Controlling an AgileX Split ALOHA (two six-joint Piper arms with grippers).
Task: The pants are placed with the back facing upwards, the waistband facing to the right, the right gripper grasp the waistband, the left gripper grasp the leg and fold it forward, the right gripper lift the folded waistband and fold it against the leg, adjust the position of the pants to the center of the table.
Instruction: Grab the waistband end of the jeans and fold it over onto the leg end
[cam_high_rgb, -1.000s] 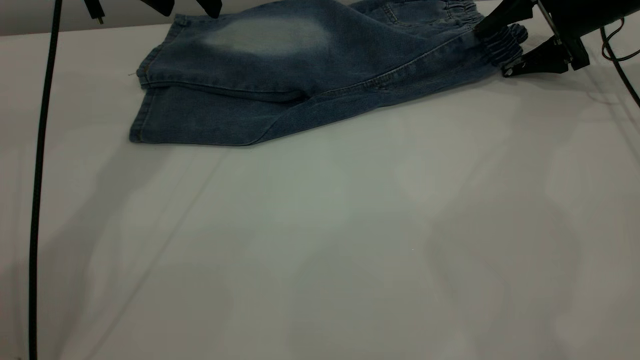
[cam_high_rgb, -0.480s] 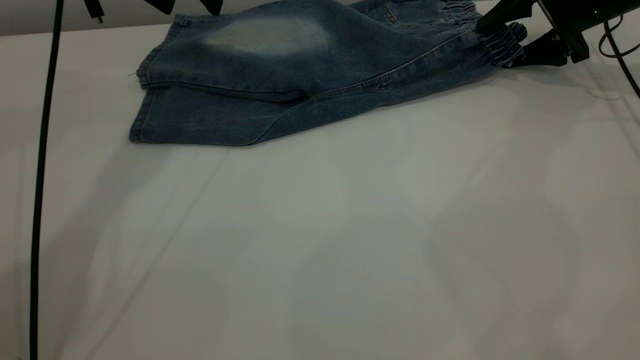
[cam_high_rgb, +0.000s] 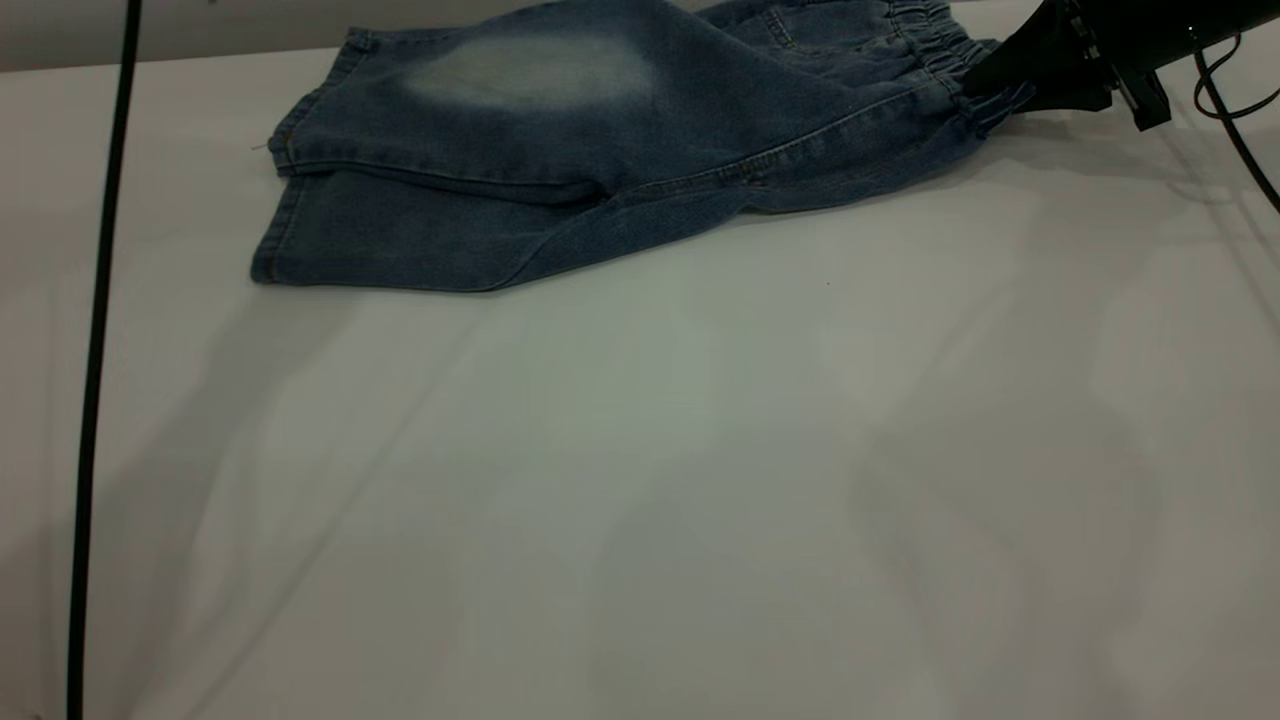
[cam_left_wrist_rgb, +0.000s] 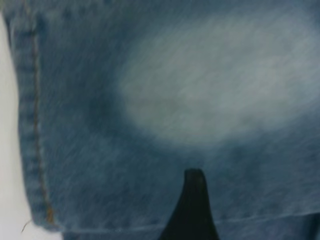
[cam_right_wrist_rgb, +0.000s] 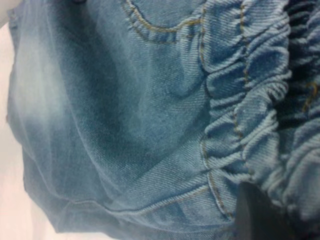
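The blue denim pants (cam_high_rgb: 600, 130) lie folded lengthwise at the far side of the white table (cam_high_rgb: 640, 480). The elastic waistband (cam_high_rgb: 940, 40) is at the right and the leg hems (cam_high_rgb: 275, 200) are at the left. My right gripper (cam_high_rgb: 1000, 85) is shut on the near corner of the waistband. In the right wrist view one dark finger (cam_right_wrist_rgb: 255, 215) presses the gathered waistband (cam_right_wrist_rgb: 250, 100). My left gripper (cam_left_wrist_rgb: 255, 215) is out of the exterior view. Its wrist view shows it open, with one finger (cam_left_wrist_rgb: 192, 210) hovering over the faded leg (cam_left_wrist_rgb: 210, 90) near the hem (cam_left_wrist_rgb: 32, 125).
A black cable (cam_high_rgb: 100, 350) hangs down the left side of the table. More cables (cam_high_rgb: 1230, 100) trail behind the right arm. Bare white table stretches in front of the pants toward the near edge.
The right gripper's fingers have closed on the waistband corner and drawn it slightly back. The left gripper's tips have left the exterior view at the top. The hanging cable has shifted right.
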